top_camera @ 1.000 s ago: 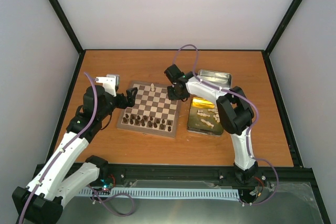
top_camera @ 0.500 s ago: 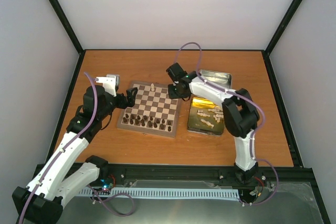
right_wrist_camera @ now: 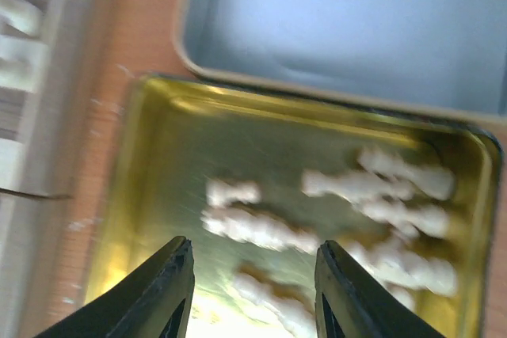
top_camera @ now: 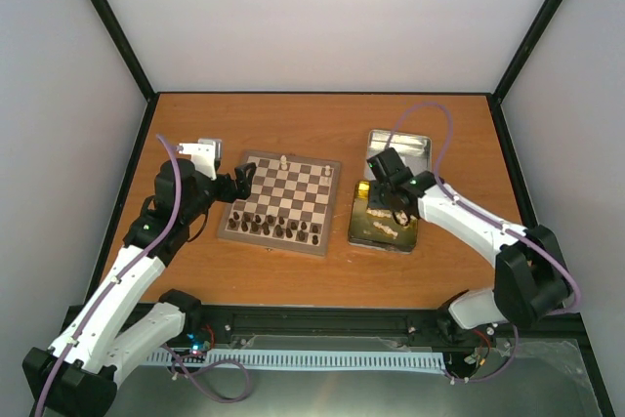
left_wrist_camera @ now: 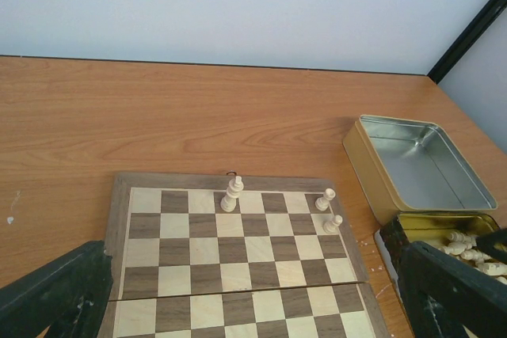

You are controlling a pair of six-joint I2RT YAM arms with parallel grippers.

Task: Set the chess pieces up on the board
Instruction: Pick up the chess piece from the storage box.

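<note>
The board [top_camera: 293,197] lies at mid-table and also shows in the left wrist view [left_wrist_camera: 238,275]. Three cream chess pieces stand on its far rows: a tall one [left_wrist_camera: 232,194] and two pawns [left_wrist_camera: 325,199] at the right corner. Several more cream chess pieces [top_camera: 384,227] lie loose in the gold tin [top_camera: 358,233], blurred in the right wrist view [right_wrist_camera: 261,227]. My right gripper [top_camera: 389,204] hangs open and empty just above them [right_wrist_camera: 253,243]. My left gripper [top_camera: 244,178] is wide open and empty at the board's left edge [left_wrist_camera: 252,251].
Dark brown pieces [top_camera: 273,227] fill the board's two near rows. The silver tin lid [top_camera: 400,146] lies upturned behind the gold tin, right of the board [left_wrist_camera: 428,165]. Black frame posts and white walls close in the table.
My right gripper has swung from the board's far right corner to over the gold tin. The left arm has not moved.
</note>
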